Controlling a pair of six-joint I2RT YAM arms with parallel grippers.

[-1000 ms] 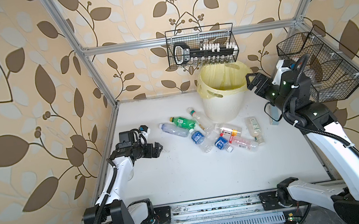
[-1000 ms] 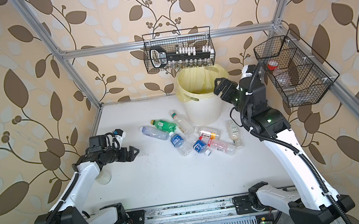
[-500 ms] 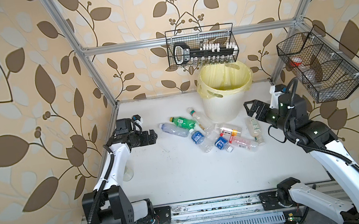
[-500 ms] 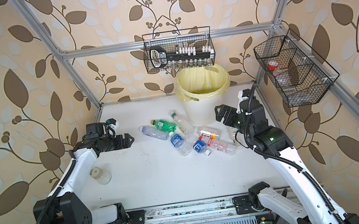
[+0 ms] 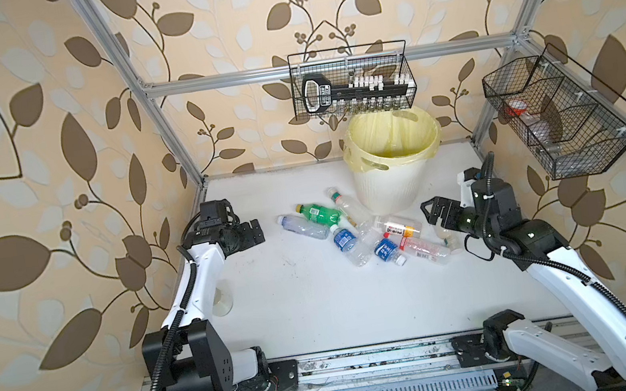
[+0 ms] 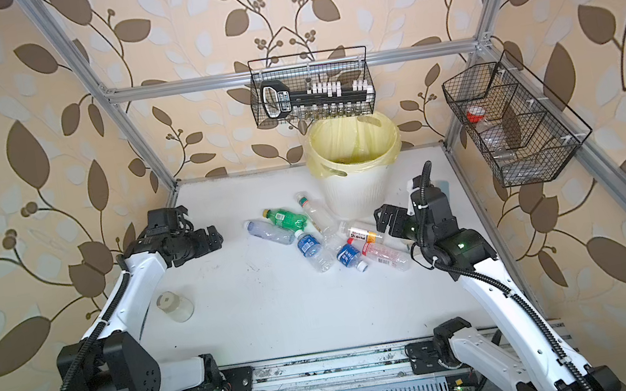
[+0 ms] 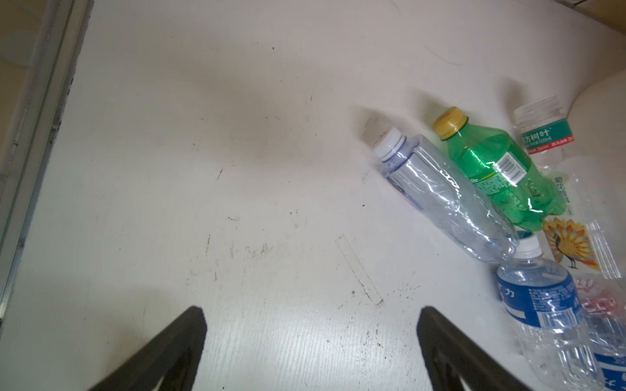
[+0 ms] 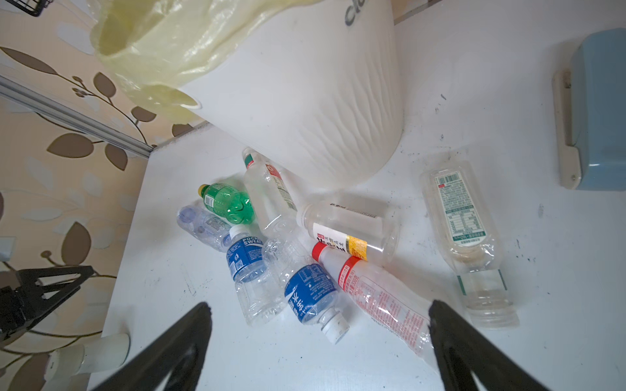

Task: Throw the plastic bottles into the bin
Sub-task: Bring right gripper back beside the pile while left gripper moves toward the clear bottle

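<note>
Several plastic bottles lie in a heap mid-table: a green one [image 5: 320,214], a bluish clear one [image 5: 303,227], two with blue labels [image 5: 345,241], a red-labelled one [image 5: 424,248] and a yellow-labelled one [image 5: 398,227]. Behind them stands the cream bin [image 5: 390,189] with its yellow bag. My left gripper [image 5: 256,234] hangs open left of the heap, over bare table [image 7: 311,309]. My right gripper [image 5: 433,210] is open at the heap's right end. In the right wrist view the red-labelled bottle [image 8: 376,294] lies just inside the right gripper [image 8: 320,304], untouched.
Black wire baskets hang on the back wall [image 5: 351,81] and the right wall [image 5: 559,113]. A small clear jar [image 6: 174,305] stands by the left arm. A pale-blue case [image 8: 599,108] and another clear bottle [image 8: 464,233] lie right of the bin.
My right arm has come down from beside the bin's rim to low over the right end of the heap. My left gripper has shifted toward the back. Both stay open.
</note>
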